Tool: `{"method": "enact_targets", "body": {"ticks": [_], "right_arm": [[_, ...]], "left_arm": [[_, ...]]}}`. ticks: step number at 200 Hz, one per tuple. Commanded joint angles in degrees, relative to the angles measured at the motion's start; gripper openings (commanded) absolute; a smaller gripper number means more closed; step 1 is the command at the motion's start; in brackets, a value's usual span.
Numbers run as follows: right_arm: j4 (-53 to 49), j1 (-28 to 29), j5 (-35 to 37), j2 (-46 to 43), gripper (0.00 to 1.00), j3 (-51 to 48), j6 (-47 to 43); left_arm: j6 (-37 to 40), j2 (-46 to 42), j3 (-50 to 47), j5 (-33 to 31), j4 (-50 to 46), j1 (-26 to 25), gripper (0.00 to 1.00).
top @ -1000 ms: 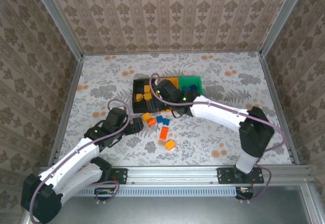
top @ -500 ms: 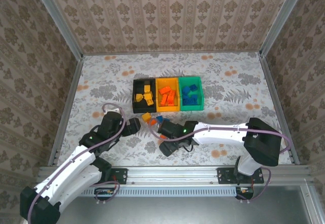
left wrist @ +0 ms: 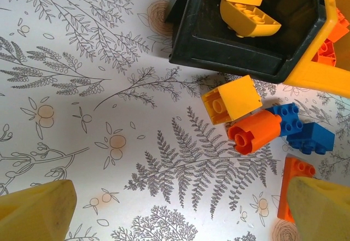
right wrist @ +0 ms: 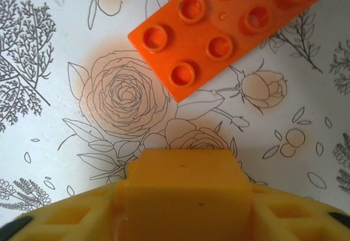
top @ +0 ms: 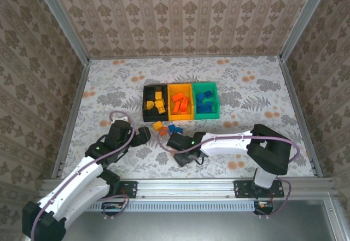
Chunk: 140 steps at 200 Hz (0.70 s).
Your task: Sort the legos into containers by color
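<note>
- Holding low over the table, right gripper (top: 186,156) has its jaws closing on a yellow-orange brick (right wrist: 186,183).
- Black bin (top: 145,103), with yellow bricks inside, lies beyond it and to its left.
- Left gripper (left wrist: 178,203) gapes wide, empty, nearer that bin.

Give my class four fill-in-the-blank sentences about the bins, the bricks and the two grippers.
The black bin holds only ____ bricks.
The sorted blue bricks lie in the ____ bin.
The left gripper has its jaws ____.
The right gripper is closing on a yellow brick, with a flat ____ brick lying beyond it.
Missing words: yellow, green, open, orange.
</note>
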Motion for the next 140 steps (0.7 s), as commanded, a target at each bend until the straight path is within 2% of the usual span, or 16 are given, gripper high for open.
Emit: {"method": "enact_targets", "body": {"ticks": [1, 25, 67, 97, 140], "right_arm": [[0.8, -0.2, 1.5, -2.0, 0.44, -0.6, 0.4], [0.1, -0.9, 1.3, -5.8, 0.38, 0.1, -0.9], [-1.4, -4.9, 0.0, -9.5, 0.37, 8.6, -5.6], [-0.3, -9.0, -1.7, -4.1, 0.38, 19.3, -7.1], [0.5, -13.2, -0.8, 11.1, 0.38, 36.9, -6.5]], "left_arm": [[-0.1, -0.3, -0.9, 0.1, -0.2, 0.5, 1.00], [0.0, -0.3, -0.7, 0.2, -0.3, 0.7, 1.00], [-0.2, -0.4, -0.8, 0.5, -0.3, 1.0, 1.00], [-0.7, -0.6, -1.1, 0.9, -0.3, 1.1, 1.00], [-1.4, -1.0, -2.0, 1.5, -0.8, 1.4, 1.00]]}}
